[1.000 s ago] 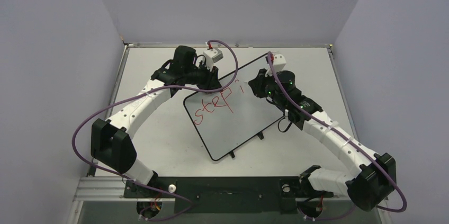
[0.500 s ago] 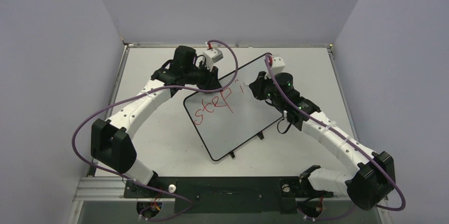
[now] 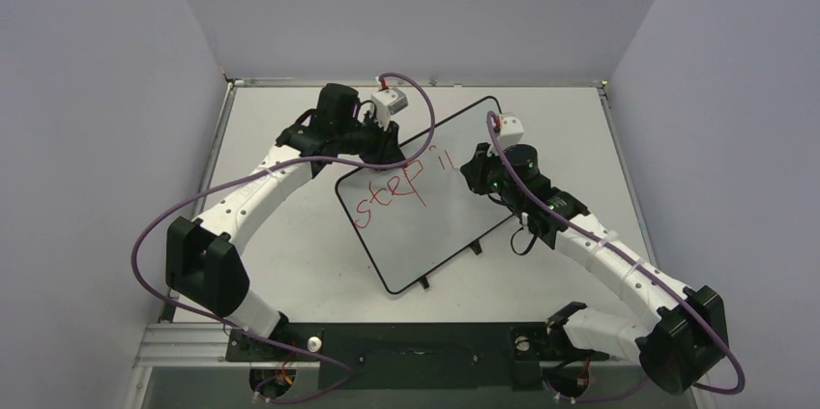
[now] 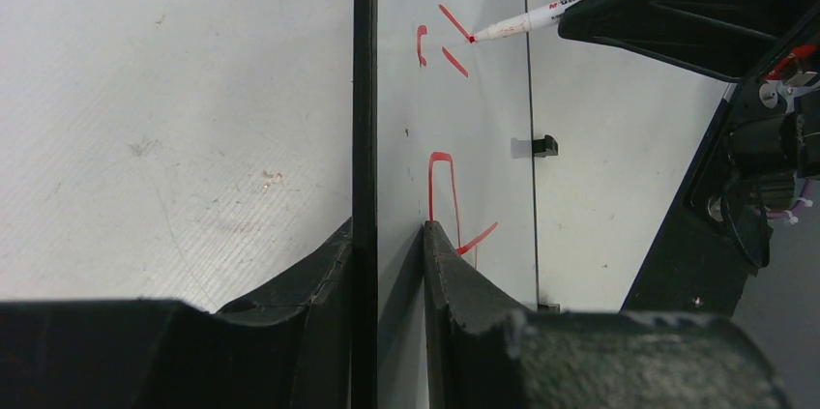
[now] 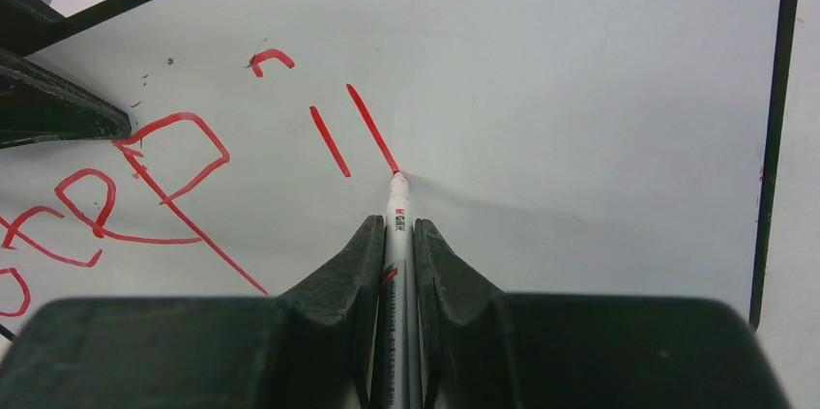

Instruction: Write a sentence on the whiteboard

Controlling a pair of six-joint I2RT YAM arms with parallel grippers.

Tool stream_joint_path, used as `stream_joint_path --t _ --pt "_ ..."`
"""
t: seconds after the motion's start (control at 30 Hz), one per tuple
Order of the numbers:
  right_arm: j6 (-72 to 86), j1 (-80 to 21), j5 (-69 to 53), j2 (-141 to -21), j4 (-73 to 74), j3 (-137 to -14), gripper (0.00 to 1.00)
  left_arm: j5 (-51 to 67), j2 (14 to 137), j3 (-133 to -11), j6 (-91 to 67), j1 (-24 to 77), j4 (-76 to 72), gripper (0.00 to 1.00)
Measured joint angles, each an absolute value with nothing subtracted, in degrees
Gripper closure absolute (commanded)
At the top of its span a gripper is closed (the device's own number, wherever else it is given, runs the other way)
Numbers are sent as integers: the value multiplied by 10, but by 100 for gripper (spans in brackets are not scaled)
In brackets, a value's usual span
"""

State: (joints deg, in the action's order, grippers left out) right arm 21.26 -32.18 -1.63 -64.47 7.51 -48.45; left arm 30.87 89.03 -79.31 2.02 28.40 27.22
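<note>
On pale grey tabletop (image 3: 290,254), centre: whiteboard (image 3: 454,225) skewed, long axis near-left to far-right, feet on near edge. Far long edge pinched in left gripper (image 4: 387,235), jaws closed on frame. Right gripper (image 5: 397,227) nearer writing, jaws clamped on marker (image 5: 396,198), barrel in line with jaws, tip on board at end of second slanted stroke. Sentence (image 3: 392,191) so far: "step", small hook, two strokes. Blank board right of tip, so writing likely continues that way. Tip hidden under wrist from above; pen pressure unreadable.

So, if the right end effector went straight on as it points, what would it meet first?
The flat white black-framed whiteboard; the white-barrelled red marker it grips seemingly touches there, where a red stroke ends.
</note>
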Motion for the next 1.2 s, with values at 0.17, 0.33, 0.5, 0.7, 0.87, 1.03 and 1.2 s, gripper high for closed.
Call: stream_joint_path --t 0.17,0.33,0.5,0.7,0.87,1.03,1.2 --pt "212 -322 -17 -648 85 -495 100 309 890 -793 21 285 272 100" --pt "210 -322 -17 -667 87 -526 100 309 889 -793 21 285 272 100" --pt "206 -322 -17 -679 87 -545 100 308 889 -793 21 285 272 100" --pt "201 -322 -16 -692 87 -566 100 309 889 -793 21 285 272 100" --pt "201 -319 -13 -698 87 -573 100 308 889 -793 21 285 272 100" --pt "199 -315 2 -701 87 -575 100 308 889 -791 21 285 272 100" --pt "197 -309 14 -701 90 -575 100 308 889 -791 21 285 271 100"
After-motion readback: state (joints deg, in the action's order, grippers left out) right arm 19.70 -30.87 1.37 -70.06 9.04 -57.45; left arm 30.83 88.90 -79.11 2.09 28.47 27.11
